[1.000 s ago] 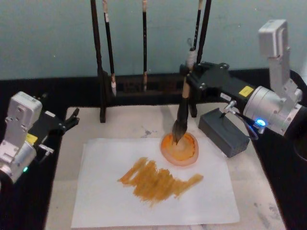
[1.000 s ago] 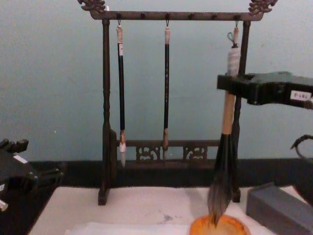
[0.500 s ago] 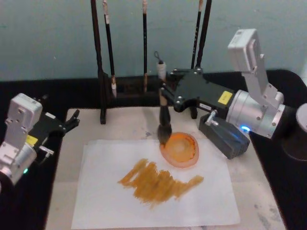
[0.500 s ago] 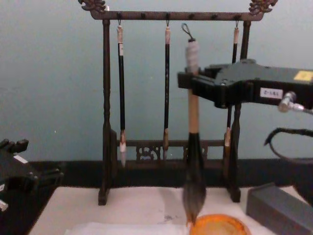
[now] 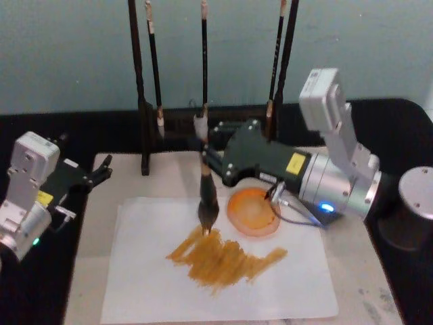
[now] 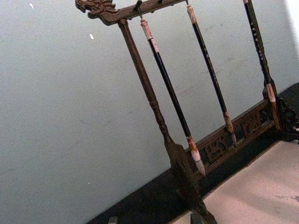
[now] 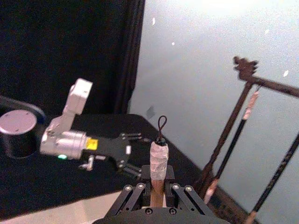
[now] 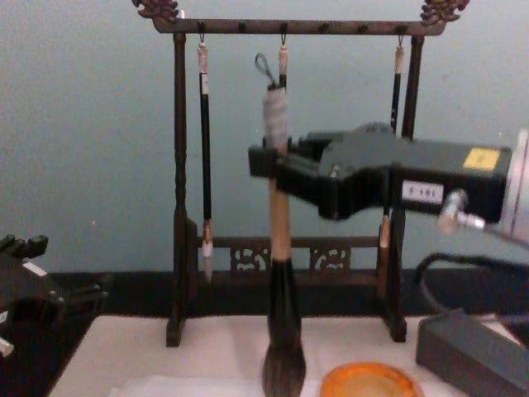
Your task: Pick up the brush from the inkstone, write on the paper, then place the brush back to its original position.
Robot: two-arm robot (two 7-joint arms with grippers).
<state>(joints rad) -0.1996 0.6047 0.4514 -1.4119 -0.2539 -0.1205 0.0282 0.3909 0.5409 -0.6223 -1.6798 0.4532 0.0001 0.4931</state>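
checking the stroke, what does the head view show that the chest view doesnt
Head view adds the orange strokes on the paper and the brush tip above them. Chest view adds the rack's top bar, where the thin brushes hang. Both share the right hand shut on the upright brush, the orange dish, and the parked left hand.

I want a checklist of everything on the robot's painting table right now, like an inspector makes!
Surface: cream mat under everything.
Job's things: brush upright, tip above the paper at the orange strokes; orange dish beside it.
Clutter: grey block on the right.
Grippers: right gripper shut on the brush handle; left gripper open, parked at the mat's left edge.
Cables: dark cable curving below the right arm.
Surroundings: wooden rack with three thin brushes hanging; blue-green wall.
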